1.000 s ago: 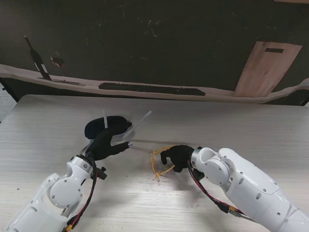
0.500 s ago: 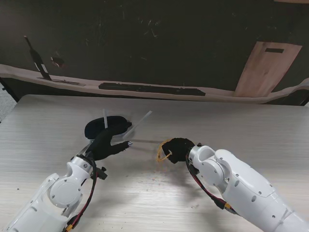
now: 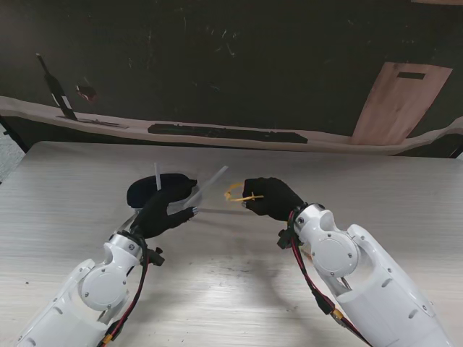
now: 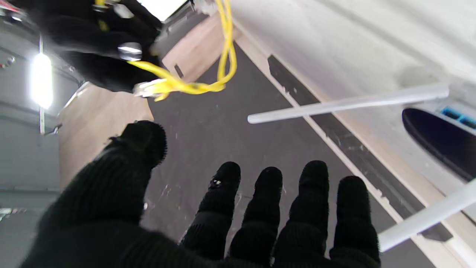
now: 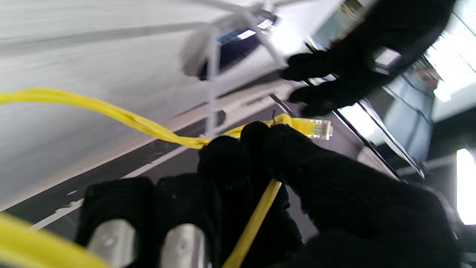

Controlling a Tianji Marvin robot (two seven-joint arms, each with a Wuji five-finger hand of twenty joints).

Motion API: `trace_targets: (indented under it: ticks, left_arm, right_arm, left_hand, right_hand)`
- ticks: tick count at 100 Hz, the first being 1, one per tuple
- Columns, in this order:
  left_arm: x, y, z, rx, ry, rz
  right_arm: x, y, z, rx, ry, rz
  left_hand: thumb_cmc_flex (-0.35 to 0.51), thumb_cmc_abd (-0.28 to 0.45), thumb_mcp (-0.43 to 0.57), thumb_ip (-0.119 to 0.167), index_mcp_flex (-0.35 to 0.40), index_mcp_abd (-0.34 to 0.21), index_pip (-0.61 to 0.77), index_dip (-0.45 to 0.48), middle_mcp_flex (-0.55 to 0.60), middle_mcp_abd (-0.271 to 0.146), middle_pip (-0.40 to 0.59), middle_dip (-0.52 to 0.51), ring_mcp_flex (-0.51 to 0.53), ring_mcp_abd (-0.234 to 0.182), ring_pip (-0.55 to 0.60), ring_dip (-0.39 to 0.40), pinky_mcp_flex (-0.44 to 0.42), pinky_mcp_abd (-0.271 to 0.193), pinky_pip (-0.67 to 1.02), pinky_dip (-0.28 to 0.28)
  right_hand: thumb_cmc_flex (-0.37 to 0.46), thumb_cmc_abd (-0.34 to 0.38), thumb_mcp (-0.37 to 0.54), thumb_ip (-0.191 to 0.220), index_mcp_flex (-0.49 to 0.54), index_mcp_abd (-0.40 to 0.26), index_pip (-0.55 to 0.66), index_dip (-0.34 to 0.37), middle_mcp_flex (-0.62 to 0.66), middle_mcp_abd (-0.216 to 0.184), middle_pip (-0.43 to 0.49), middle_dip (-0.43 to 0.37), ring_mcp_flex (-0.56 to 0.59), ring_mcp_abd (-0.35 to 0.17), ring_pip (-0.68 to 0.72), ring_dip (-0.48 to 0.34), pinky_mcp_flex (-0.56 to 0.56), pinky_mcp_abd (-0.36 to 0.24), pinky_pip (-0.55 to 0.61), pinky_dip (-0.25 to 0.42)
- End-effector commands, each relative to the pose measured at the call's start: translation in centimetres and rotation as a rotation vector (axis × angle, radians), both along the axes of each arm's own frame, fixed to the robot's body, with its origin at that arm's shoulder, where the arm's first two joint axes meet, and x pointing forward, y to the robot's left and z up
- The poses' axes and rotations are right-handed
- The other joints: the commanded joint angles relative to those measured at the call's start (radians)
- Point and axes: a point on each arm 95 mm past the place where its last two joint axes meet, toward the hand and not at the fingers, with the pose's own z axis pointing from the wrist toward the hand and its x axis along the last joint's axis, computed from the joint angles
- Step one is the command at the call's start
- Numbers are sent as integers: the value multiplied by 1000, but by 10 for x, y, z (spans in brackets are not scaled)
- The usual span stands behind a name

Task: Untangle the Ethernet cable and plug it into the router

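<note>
While the right hand (image 3: 269, 196) pinches the yellow Ethernet cable (image 3: 235, 193) behind its plug (image 5: 319, 128), the spread-fingered, empty left hand (image 3: 165, 210) should take hold of the cable to help untangle it.

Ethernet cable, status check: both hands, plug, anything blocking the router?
Right hand shut on yellow Ethernet cable, plug sticking out past fingertips. Left hand open beside router. Not plugged yet; white antennas stand across the approach.
</note>
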Motion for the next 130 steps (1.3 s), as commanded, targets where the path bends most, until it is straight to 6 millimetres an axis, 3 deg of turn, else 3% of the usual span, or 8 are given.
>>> trace_targets:
  ticks: [1,28,57,91,104,121,126,130]
  left_arm:
    - [0,-7,1,-4,4,-23]
    - [3,-17,0,-22,24,-53]
    - [10,-38,-9,-76,36,-75]
    - [12,-47,-12,-150,51,-98]
    - [12,-53,-11,-204,54,-111]
    - [12,-64,-6,-327,16,-56]
    - [12,-65,-4,-371,12,-51]
    - [11,-65,-2,-410,11,-53]
  right_arm:
    - [-9,9,11,14,-31,27]
    - [-31,16,39,273,5,76]
    - [-44,35,37,408,112,162]
    - [-49,54,35,490,177,234]
    - [-52,60,35,524,208,257]
    - [-50,64,32,536,232,256]
    - [-48,63,30,542,243,242]
    - [-47,63,29,550,255,229]
  left_hand:
    - [-18,8,3,29,7,-16,4,5,-10,-6,6,-5,-23,-3,10,16,-19,-6,19,14]
    - [-33,-3,12,13,-51,-3,-18,-3,-74,-5,-7,-9,-55,-14,1,11,-34,-16,14,7]
    - [-55,-49,-19,-9,-201,52,-101,-45,-213,-10,-55,-42,-179,-52,-63,-20,-85,-44,-61,-15]
    - [-55,-84,23,-18,-217,48,-118,-56,-209,-13,-49,-43,-177,-61,-61,-23,-87,-57,-82,-13]
    - [-31,-109,157,-14,-174,59,-52,-22,-180,-7,23,-3,-133,-59,-22,-11,-56,-74,-62,-10]
    - [170,-39,277,-27,-65,-25,481,250,84,-51,224,117,51,-30,137,43,18,-43,126,45]
    - [448,-15,96,-83,-28,-73,650,236,194,-67,265,186,133,-16,201,71,57,-30,181,75]
    - [620,31,-44,-70,3,-105,765,238,321,-77,205,300,202,-2,257,96,100,-15,229,100]
  right_hand:
    - [-10,36,-22,-10,6,5,64,27,145,143,165,11,-21,-160,55,20,29,-63,238,-19]
    - [-5,36,-30,-7,6,-1,54,27,136,155,157,6,-21,-152,52,11,26,-47,238,-54]
    - [3,34,-35,-4,6,-5,43,26,130,166,150,7,-21,-143,51,5,24,-34,238,-69]
    - [4,34,-38,-3,7,-11,36,26,126,169,147,8,-22,-142,51,1,24,-32,238,-71]
    - [3,34,-39,-3,6,-13,32,25,126,170,147,8,-22,-142,51,0,24,-32,238,-72]
    - [4,34,-40,-2,6,-17,27,24,118,176,137,7,-22,-136,49,-4,23,-32,238,-73]
    - [9,34,-43,-1,5,-19,24,24,111,184,126,5,-22,-126,45,-10,21,-30,236,-82]
    - [15,36,-48,0,3,-19,22,24,102,191,115,5,-22,-119,41,-19,18,-22,226,-95]
